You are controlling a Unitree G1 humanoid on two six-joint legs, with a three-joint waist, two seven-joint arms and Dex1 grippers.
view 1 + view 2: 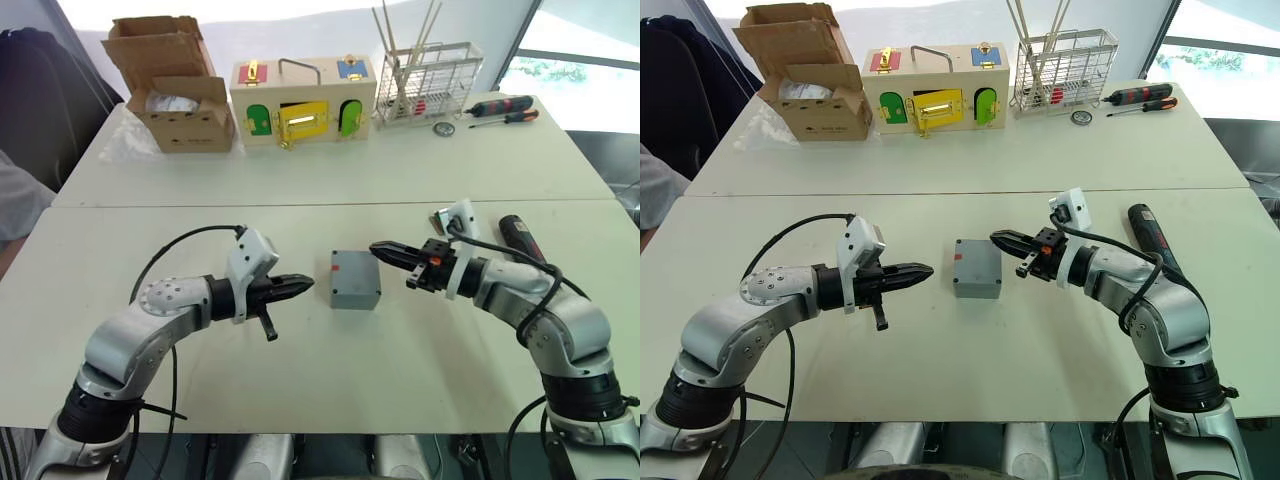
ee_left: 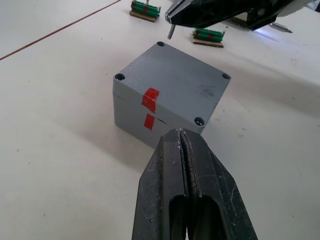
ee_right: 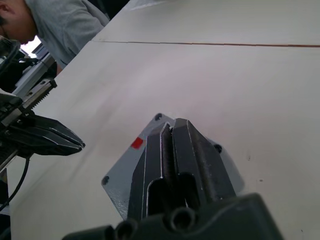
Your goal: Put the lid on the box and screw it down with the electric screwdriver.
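The small square grey plastic lid (image 2: 172,82) sits on the grey plastic junction box (image 1: 355,280) at bench (image 1: 300,370) centre, red tape marks aligned. Left gripper (image 1: 298,287) and right gripper (image 1: 385,250) flank it, apart from it, fingers pressed together, the left empty, the right holding a small metal screw. The thick black electric screwdriver (image 1: 522,240) lies beside the right arm. Judgement: fetch the driver, seat its bit square in each corner hole. No legible writing.

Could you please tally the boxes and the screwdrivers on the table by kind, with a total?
Grey box with its lid on: 1
Cardboard box: 1
Wooden box with coloured doors: 1
Electric screwdriver: 1
Hand screwdrivers, red and black: 2
Total: 6
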